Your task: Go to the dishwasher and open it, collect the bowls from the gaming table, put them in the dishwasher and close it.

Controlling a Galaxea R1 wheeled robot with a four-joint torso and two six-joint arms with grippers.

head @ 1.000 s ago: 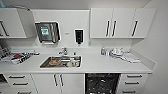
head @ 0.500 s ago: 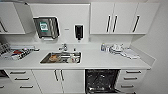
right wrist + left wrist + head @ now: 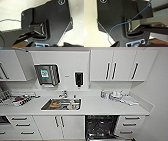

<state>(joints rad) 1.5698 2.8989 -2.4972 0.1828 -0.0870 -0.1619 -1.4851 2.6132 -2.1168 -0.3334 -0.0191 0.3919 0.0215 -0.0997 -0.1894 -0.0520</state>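
Observation:
The dishwasher (image 3: 101,126) is built in under the white counter, to the right of the sink, and stands open. Its dark interior with racks shows, and the lowered door (image 3: 105,139) lies at the picture's lower edge. The bowls and the gaming table are out of view. In the left wrist view I see the robot's own dark plate (image 3: 112,18) with a thin blue wire across it, over a pale floor. The right wrist view has the same kind of dark plate (image 3: 53,21) over a pale floor.
A steel sink (image 3: 61,104) with dishes in it is set in the white counter (image 3: 100,107). A dish rack (image 3: 17,99) stands at the left and white dishes (image 3: 117,95) at the right. White drawers (image 3: 130,124) are to the right of the dishwasher, white cupboard doors to its left. A wall closes the right side.
The whole head picture has shifted up a little since one second ago, so the camera moved. The dishwasher stays open and nothing on the counter has moved.

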